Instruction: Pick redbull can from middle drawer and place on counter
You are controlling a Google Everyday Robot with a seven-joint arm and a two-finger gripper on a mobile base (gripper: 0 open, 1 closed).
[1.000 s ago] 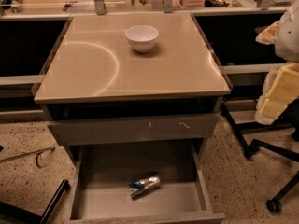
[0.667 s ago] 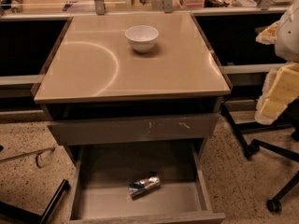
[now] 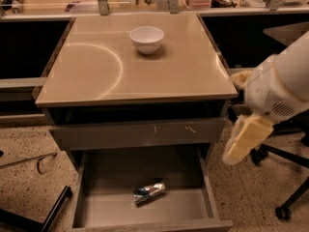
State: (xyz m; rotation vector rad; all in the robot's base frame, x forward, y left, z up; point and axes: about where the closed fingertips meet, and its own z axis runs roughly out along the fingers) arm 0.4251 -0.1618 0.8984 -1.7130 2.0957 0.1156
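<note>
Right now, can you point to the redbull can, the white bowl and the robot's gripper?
redbull can (image 3: 149, 193): camera view, middle of its side.
white bowl (image 3: 147, 40): camera view, its outer wall.
gripper (image 3: 243, 140): camera view, its pale body, right of the counter (image 3: 96, 71).

Dim warm light; glare on counter (image 3: 169, 76); gripper (image 3: 247, 138) blurred, right.

At the frame's right edge, the arm (image 3: 282, 83) was a bulky white rounded shell with small vent slits; its gripper (image 3: 241, 141), just below, was pale cream-yellow.
</note>
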